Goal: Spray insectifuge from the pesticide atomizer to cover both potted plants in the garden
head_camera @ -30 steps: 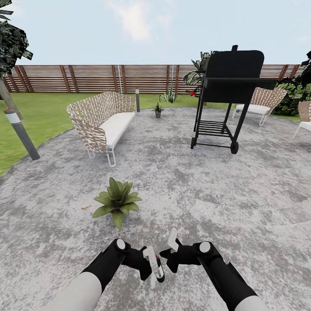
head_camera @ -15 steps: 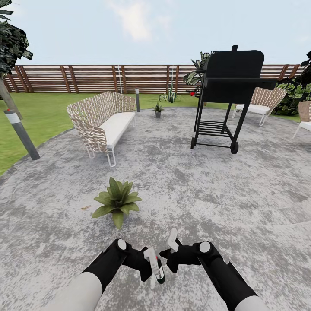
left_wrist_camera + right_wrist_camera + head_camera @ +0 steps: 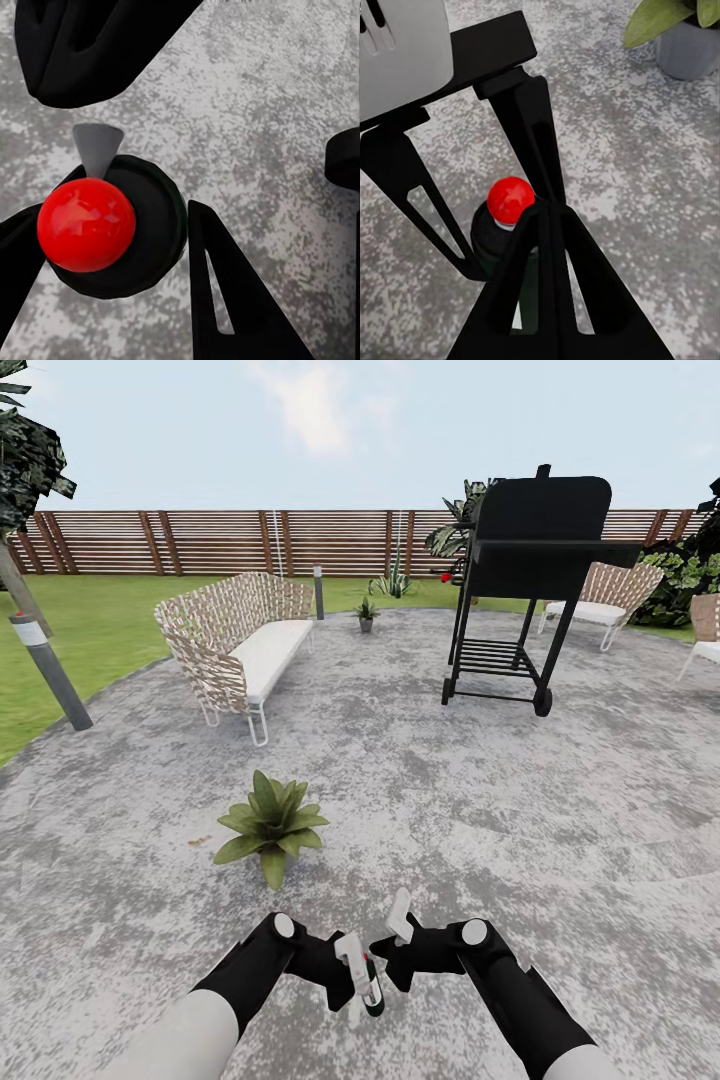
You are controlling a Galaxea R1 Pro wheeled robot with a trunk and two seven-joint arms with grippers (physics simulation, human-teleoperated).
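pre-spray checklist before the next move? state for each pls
1. Sprayer in hand: ok. It sits between the fingers of the left gripper, red knob showing in the left wrist view.
2. Right gripper free: cannot tell; its fingers sit right at the sprayer in the right wrist view.
3. Near plant in front: ok, just ahead of the left arm on the paving.
4. Nozzle aimed at the plant: cannot tell.
5. Second plant located: ok, far off past the bench, not in spray range by the look of it.
6. Path to it: ok, the grill stands off to the right.
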